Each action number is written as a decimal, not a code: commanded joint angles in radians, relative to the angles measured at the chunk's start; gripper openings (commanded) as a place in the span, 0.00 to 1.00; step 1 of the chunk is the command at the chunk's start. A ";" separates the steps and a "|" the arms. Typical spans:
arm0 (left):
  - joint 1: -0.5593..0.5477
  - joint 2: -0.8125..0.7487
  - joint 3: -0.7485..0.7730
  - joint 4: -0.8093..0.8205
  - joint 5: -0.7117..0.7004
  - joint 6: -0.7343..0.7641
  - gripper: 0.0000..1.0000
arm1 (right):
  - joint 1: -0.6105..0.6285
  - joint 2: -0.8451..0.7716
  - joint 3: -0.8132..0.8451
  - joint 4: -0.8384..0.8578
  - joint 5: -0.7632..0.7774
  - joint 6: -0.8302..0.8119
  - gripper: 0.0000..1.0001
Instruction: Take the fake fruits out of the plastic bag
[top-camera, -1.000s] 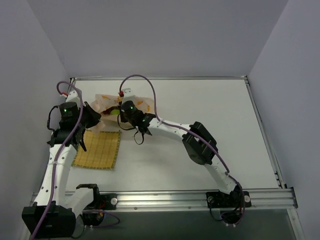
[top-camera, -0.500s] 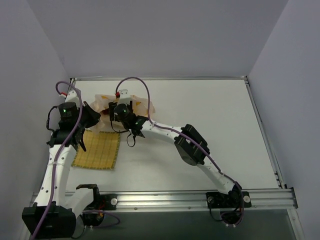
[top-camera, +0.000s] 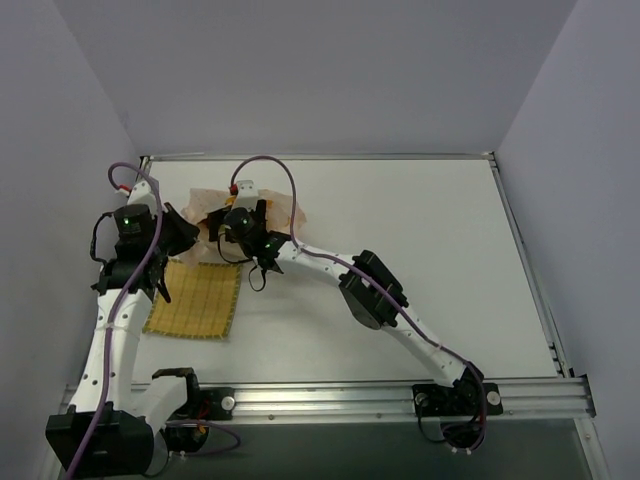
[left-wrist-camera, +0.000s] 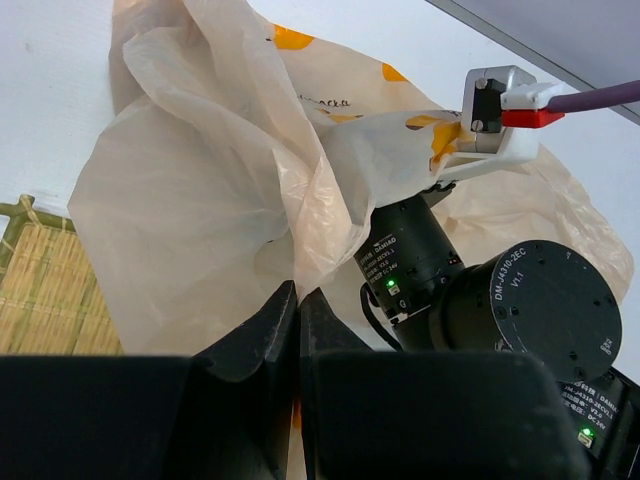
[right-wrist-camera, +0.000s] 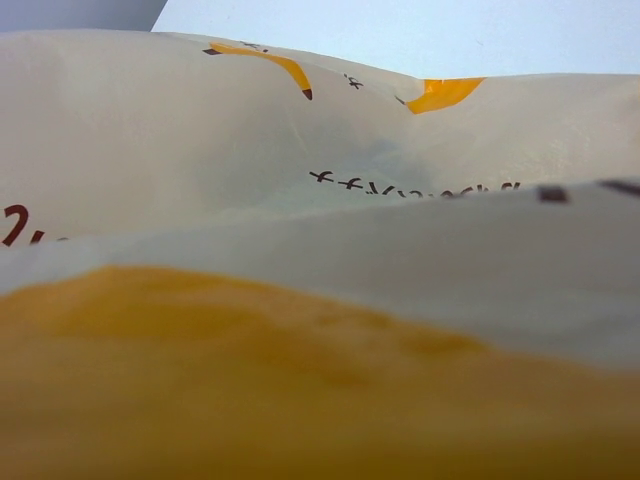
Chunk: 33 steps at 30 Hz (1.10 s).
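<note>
Left gripper (left-wrist-camera: 297, 300): jaws pressed together, with a fold of the plastic bag (left-wrist-camera: 200, 190) pinched between the two dark fingers. The film rises from the pinch in a tall crumpled peak. Right gripper (top-camera: 226, 228): pushed nose-first into the bag from the right. Its fingers stand wide open, though I cannot tell whether they have hold of anything. Table (top-camera: 420, 240): white, walled on three sides, both arms reaching to its far-left part. Bag: peach, translucent, crinkled, printed with yellow bananas and small dark lettering. It lies on the table at far left, between the two wrists, its near edge just beside the far edge of the woven mat (top-camera: 195, 300). Seen from the left wrist, a flap of film drapes over the right arm's last link, next to the grey camera block with its purple cable. Mat: yellow, square, flat on the table on the near side of the bag, partly under the left arm. Contents: the right wrist view is inside the bag, pale film walls above and a soft orange-yellow blur across the lower half, too close to tell print from object. Fake fruits: none can be made out, since film and arms hide whatever the bag holds.
</note>
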<state>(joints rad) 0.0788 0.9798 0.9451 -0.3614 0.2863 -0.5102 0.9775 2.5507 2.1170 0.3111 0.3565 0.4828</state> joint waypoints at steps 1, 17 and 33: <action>0.012 -0.018 0.012 0.030 0.017 -0.014 0.02 | 0.004 0.008 -0.035 -0.064 -0.030 0.048 0.99; -0.002 -0.035 -0.005 0.019 -0.003 -0.034 0.02 | 0.001 -0.171 -0.111 -0.363 0.038 -0.259 0.81; -0.005 -0.035 -0.006 0.016 -0.001 -0.030 0.02 | -0.049 -0.055 0.001 -0.178 -0.057 -0.127 0.98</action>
<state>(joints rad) 0.0776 0.9585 0.9188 -0.3622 0.2874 -0.5346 0.9405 2.4676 2.0972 0.0284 0.2951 0.3073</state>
